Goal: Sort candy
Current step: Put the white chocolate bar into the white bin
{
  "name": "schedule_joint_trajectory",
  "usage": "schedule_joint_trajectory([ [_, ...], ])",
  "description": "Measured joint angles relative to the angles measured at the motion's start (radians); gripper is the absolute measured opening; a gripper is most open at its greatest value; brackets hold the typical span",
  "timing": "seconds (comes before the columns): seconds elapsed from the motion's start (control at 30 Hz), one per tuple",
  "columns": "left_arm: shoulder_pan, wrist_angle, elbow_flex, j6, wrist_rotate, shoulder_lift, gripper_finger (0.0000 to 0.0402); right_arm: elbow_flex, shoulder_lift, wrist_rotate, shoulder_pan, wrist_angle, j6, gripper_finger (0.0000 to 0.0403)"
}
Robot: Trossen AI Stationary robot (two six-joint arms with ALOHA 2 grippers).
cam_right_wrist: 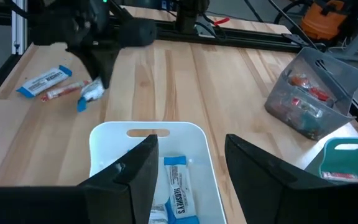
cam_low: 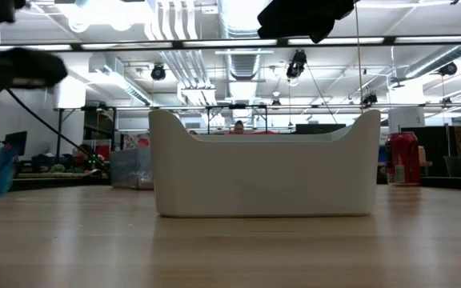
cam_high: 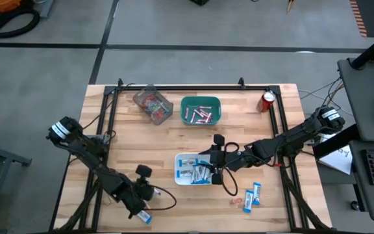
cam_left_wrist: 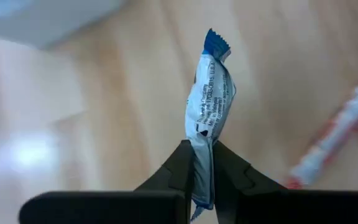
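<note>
Candy is spread over several spots on the wooden table [cam_high: 174, 140]; at the near left corner the left gripper [cam_left_wrist: 202, 180] has its fingers pinched shut on the lower end of one blue-and-white packet [cam_left_wrist: 209, 106], which stands upright above the fingertips, its blue crimped end uppermost; from overhead another packet lies loose near the tip of the left arm, by the table's near edge; a pinkish-white stick [cam_left_wrist: 334, 137] lies on the wood just beside it, blurred; further right, at the far side, a clear bin [cam_high: 153, 104] holds red-orange pieces, and next to it a green bin [cam_high: 200, 110] holds slim sticks; at centre a white bin [cam_high: 193, 169] contains several blue-and-white packets; the right gripper [cam_right_wrist: 188, 171] hovers over the right part of this white bin, its fingers standing well apart and holding nothing, with packets visible in the bin below the gap; to the right of the white bin, near the table's near edge, a few loose sweets [cam_high: 252, 195] lie on the wood; a red can [cam_high: 267, 101] stands at the far right corner.
</note>
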Motion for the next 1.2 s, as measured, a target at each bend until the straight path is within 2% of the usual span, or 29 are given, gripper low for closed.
schedule_joint_trajectory([
  [0.1,0.0,-0.049,0.01,0.002,-0.099,-0.05,0.0012,0.0,0.008,-0.001,0.0,0.013,0.005,0.0178],
  [0.23,0.002,-0.051,0.014,0.022,-0.284,-0.139,0.0013,-0.001,0.03,-0.002,0.0,0.063,-0.019,0.0178],
  [0.4,0.015,-0.031,0.014,0.049,-0.516,-0.25,0.0013,-0.001,0.08,-0.001,0.0,0.212,-0.1,0.0178],
  [0.53,0.031,0.034,0.014,0.113,-0.63,-0.309,0.0013,-0.001,0.125,-0.003,-0.006,0.344,-0.163,0.0178],
  [0.8,0.108,0.268,0.013,0.324,-0.66,-0.299,0.0013,0.001,0.19,-0.041,-0.036,0.584,-0.245,0.0178],
  [0.9,0.141,0.316,0.013,0.353,-0.66,-0.265,0.0013,0.02,0.198,-0.078,-0.045,0.604,-0.249,0.0178],
  [1.2,0.172,0.486,0.013,0.423,-0.661,-0.211,0.0013,0.037,0.205,-0.084,-0.052,0.591,-0.241,0.0178],
])
